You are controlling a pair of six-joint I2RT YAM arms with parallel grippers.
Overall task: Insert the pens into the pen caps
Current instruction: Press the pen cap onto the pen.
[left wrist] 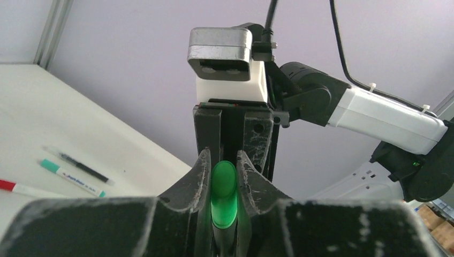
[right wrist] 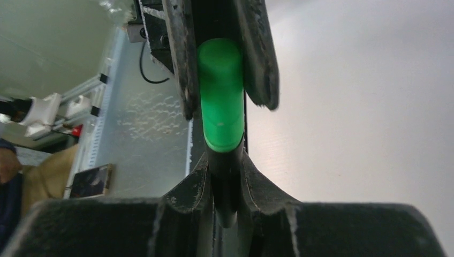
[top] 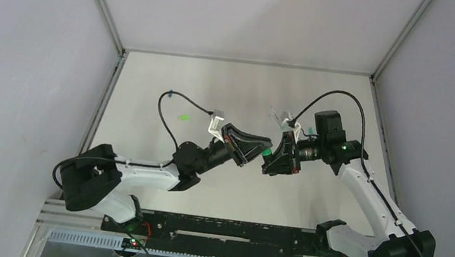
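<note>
My two grippers meet tip to tip above the middle of the table. My left gripper (top: 252, 148) (left wrist: 224, 160) is shut on a bright green cap (left wrist: 224, 195) (top: 266, 152). My right gripper (top: 276, 156) (right wrist: 225, 160) is shut on the thick black marker (right wrist: 226, 187), whose barrel runs straight into that green cap (right wrist: 220, 96). The cap sits on the marker's end, between the left fingers (right wrist: 179, 53). A thin dark pen (left wrist: 83, 166), a teal-ended white pen (left wrist: 72, 178) and a red-ended white pen (left wrist: 21, 188) lie on the table.
A small bright green cap (top: 182, 117) lies on the table behind the left arm. Pale pens (top: 277, 115) lie near the right wrist camera. Grey walls and metal posts enclose the table on three sides.
</note>
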